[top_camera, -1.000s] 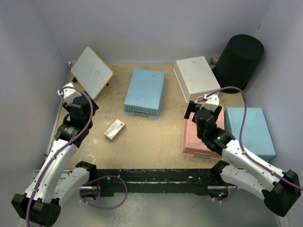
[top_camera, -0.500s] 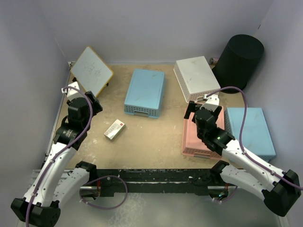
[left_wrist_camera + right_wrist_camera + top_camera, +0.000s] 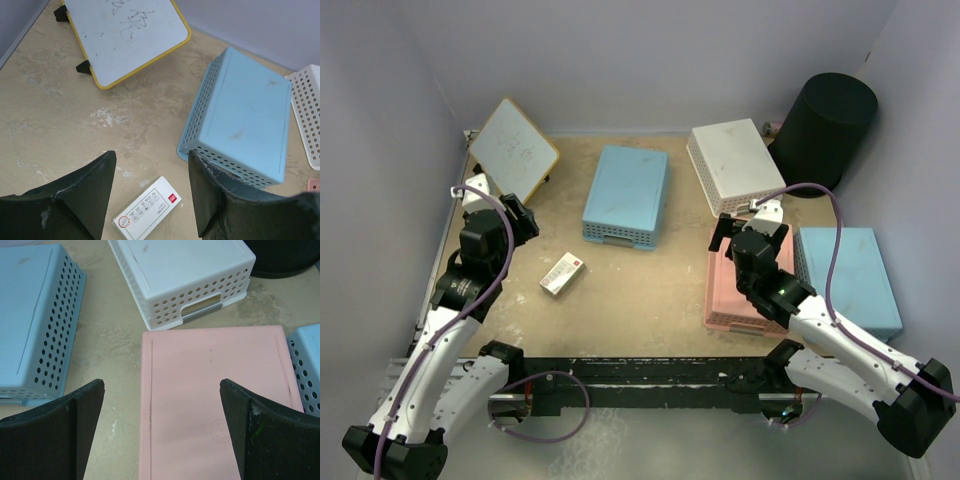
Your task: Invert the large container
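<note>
The large container, a tall round black wastebasket [image 3: 823,128], stands in the far right corner against the walls. I cannot tell whether its upper end is open. Only its lower edge shows at the top right of the right wrist view [image 3: 285,262]. My right gripper [image 3: 748,222] is open and empty above an overturned pink basket [image 3: 215,390], short of the container; its jaws [image 3: 162,385] are spread wide. My left gripper [image 3: 523,220] is open and empty at the left side, far from the container. In its wrist view [image 3: 151,156] the small white box shows between its fingers.
A yellow-framed whiteboard [image 3: 513,150] leans at the far left. An overturned blue basket [image 3: 627,193] lies mid-table. A white basket [image 3: 735,165] lies next to the container. Another blue basket [image 3: 850,280] lies at the right. A small white box [image 3: 562,273] lies near the left gripper.
My left arm has moved a little forward and to the right, with its gripper still open. The right arm and the container have not moved.
</note>
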Tool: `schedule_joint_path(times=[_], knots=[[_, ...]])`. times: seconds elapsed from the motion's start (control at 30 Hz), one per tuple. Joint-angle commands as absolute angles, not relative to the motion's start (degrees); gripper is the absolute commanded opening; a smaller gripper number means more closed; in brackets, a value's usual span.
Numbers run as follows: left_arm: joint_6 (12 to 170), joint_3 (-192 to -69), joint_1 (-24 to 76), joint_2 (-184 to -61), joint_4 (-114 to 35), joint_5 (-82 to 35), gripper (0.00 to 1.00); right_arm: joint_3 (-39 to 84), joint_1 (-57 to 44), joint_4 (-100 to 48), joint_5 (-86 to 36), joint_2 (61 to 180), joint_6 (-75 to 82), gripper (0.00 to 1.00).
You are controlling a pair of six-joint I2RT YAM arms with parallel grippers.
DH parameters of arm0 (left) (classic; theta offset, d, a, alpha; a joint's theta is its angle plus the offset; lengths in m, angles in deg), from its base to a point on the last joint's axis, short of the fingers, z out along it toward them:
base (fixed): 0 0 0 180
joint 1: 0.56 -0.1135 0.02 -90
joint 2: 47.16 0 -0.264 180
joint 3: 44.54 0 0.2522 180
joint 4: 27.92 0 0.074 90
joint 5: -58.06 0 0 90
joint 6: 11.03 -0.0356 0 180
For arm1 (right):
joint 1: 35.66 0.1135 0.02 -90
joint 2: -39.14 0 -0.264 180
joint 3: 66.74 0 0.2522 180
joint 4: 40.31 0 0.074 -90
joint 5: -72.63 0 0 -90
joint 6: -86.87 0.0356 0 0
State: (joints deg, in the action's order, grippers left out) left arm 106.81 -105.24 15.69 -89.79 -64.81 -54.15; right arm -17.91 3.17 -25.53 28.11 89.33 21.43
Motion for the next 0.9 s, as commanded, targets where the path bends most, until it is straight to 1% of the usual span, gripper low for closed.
schedule_joint_path(times=[0.0,0.87], knots=[[105.78,-105.67,15.70,-89.86,-61.98,-53.30,0.57,-15.93,3.10,-26.55,28.97,89.06,22.31,1.00],[105.52,-105.58,15.68,-90.04,-62.07,-52.78,0.56,-16.41,3.07,-26.64,28.95,89.17,22.21,1.00]])
